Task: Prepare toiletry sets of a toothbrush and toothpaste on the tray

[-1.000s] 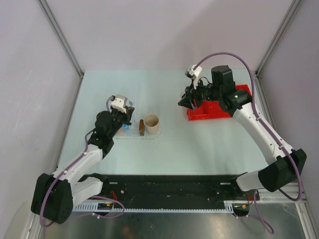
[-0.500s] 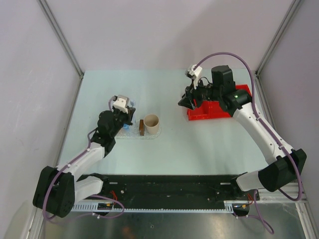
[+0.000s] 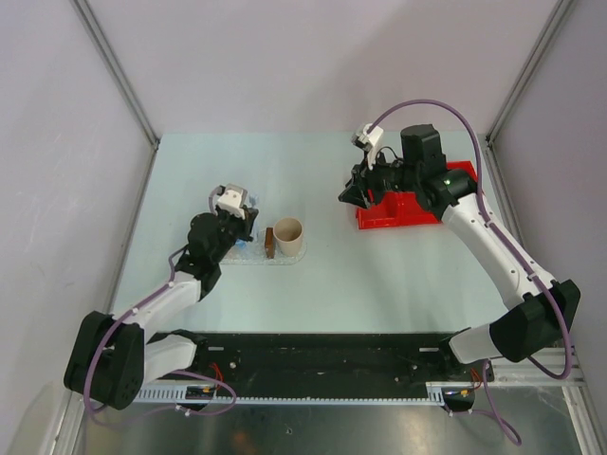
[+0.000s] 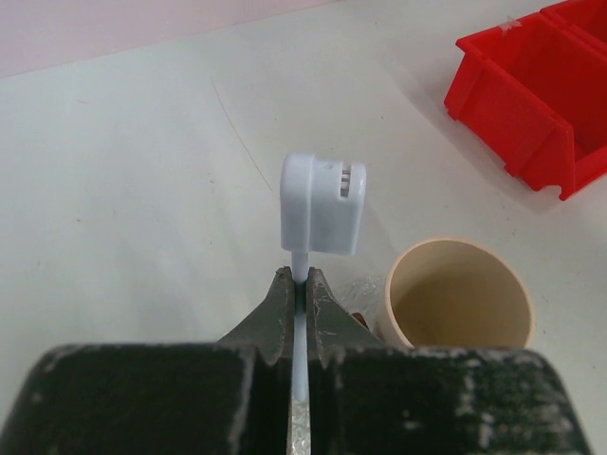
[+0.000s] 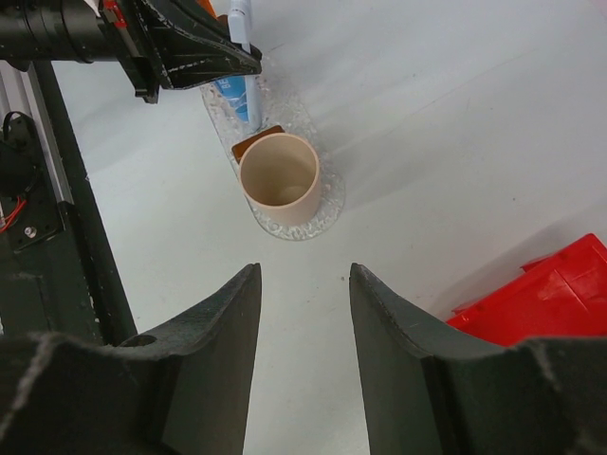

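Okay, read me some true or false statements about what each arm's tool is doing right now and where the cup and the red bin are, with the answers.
1. The left tool is shut on the toothbrush. True.
2. The beige cup stands upright on the clear tray. True.
3. The right tool grips the cup. False: its jaws stand open with nothing between them, apart from the cup.
4. The red bin sits on the tray. False: it rests on the table, apart from the tray.
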### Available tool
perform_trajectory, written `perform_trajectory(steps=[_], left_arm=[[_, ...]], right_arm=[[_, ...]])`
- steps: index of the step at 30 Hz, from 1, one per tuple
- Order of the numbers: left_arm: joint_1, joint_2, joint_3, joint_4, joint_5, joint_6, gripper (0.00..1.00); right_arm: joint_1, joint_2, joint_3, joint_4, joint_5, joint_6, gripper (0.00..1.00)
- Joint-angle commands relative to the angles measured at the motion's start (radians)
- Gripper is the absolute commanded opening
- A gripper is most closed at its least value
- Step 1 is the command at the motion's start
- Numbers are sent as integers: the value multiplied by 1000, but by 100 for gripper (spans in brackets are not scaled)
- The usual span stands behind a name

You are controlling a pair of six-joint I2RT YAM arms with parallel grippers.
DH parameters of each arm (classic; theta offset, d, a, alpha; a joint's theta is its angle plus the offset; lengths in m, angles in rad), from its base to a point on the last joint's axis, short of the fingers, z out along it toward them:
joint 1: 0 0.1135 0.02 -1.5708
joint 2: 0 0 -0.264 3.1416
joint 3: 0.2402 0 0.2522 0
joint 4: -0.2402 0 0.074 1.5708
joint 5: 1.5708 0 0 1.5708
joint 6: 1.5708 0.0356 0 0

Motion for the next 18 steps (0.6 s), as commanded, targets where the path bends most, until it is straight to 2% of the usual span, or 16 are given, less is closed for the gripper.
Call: perform_trajectory(steps=[1,18], left_arm=[[4,3,-12,63,-16,16,0],[4,15,-29,83,-52,7,0]], right_arm=[[-4,2,-6,23,-21,-7,47],[-9,2,-9,23,-25,-6,46]])
